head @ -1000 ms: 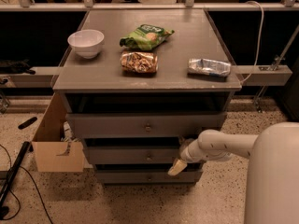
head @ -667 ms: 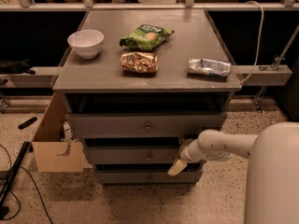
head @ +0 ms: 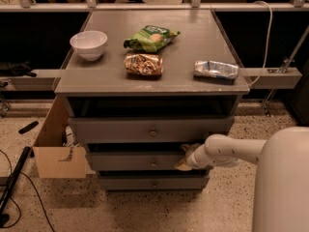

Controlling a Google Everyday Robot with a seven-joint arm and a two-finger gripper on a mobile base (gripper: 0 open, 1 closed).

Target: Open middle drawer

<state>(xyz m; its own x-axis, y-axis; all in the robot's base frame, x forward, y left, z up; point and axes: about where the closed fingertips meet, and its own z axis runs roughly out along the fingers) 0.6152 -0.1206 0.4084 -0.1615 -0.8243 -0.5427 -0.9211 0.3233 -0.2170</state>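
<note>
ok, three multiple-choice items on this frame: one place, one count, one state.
1. Where is the gripper?
A) at the top drawer's knob
B) at the middle drawer front, right of its knob
C) down on the floor

2. How many snack bags lie on the cabinet top?
A) one
B) three
C) five

3. How does the white bowl stand?
A) upright
B) upside down
C) on its side

Key: 1 B, the arm ends at that front, right of the knob. 2 B, green bag, brown bag, silver bag. 3 A, its opening faces up.
</note>
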